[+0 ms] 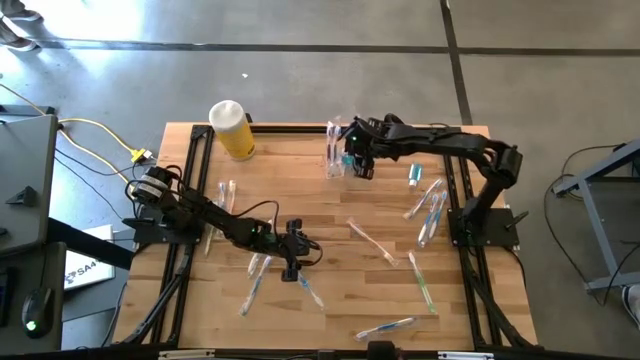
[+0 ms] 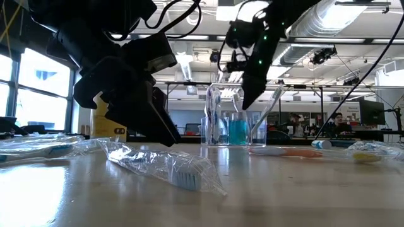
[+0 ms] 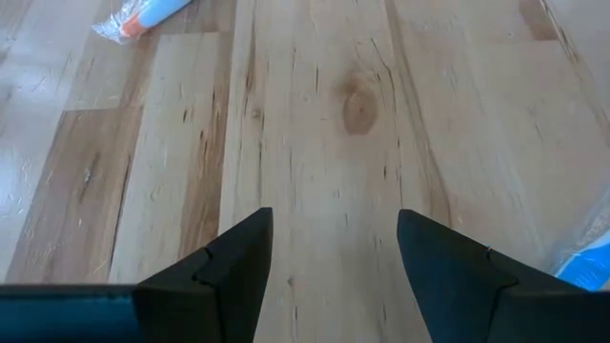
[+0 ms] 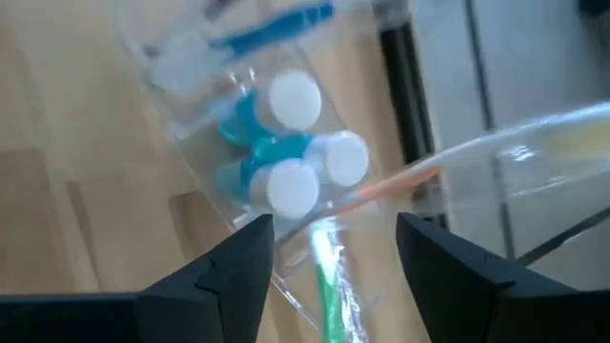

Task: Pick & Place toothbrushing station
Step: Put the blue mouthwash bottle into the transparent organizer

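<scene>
Hovering directly over the clear cup [image 1: 336,160] (3 tubes [image 4: 295,157] inside) for drop-in, the right claw [image 1: 359,160] stands open, empty; left claw [image 1: 293,262], open, nears counter [image 1: 330,215] toothbrushes [image 1: 256,282]

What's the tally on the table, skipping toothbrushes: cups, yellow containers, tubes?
Clear cup: 1
Yellow container: 1
Tubes: 4 (3 in the cup, 1 loose)
Total: 6
</scene>
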Tool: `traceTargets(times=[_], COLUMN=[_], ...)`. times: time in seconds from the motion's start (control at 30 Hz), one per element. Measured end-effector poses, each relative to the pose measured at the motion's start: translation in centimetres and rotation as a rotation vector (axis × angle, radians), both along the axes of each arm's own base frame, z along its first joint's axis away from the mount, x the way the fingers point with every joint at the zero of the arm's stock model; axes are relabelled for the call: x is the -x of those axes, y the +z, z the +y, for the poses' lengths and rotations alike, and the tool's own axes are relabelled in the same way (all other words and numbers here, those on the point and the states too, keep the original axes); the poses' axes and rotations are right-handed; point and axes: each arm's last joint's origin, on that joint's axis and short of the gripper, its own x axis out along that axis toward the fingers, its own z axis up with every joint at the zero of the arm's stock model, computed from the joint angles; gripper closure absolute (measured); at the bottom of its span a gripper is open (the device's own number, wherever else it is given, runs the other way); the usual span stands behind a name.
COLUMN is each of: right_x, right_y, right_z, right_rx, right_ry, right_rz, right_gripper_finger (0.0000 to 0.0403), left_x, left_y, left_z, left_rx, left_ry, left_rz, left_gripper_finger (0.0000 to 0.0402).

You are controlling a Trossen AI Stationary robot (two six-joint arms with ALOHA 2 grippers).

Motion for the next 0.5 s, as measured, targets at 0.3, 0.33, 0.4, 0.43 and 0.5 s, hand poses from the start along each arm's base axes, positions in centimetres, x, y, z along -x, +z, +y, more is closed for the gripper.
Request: traceTargets(times=[0.3,0.33,0.4,0.43,0.5], right_x=[0.1,0.2,0.4,0.6,0.9], right_y=[5.6,6.2,7.3,7.8,8.8], right_z=[5.1,5.9,7.6,8.5,10.3], right_rx=[0.046,0.045,0.042,0.041,0.040], right_ry=[0.120,0.136,0.170,0.188,0.236], right_rz=[-0.121,-0.147,-0.191,-0.213,-0.250], right_gripper_finger=[0.0192,0.0192,0.0192,0.0192,0.0192], left_x=[0.0,0.0,0.0,0.0,0.0], left_y=[0.0,0.0,0.0,0.0,0.0], left_z=[0.0,0.0,0.0,0.0,0.0], left_rx=[0.005,0.006,0.012,0.016,0.018], left_ry=[0.004,0.003,-0.003,-0.008,-0.006], left_rz=[0.000,0.000,0.003,0.005,0.007], left_gripper_finger=[0.0183,0.0183,0.0183,0.0183,0.0183])
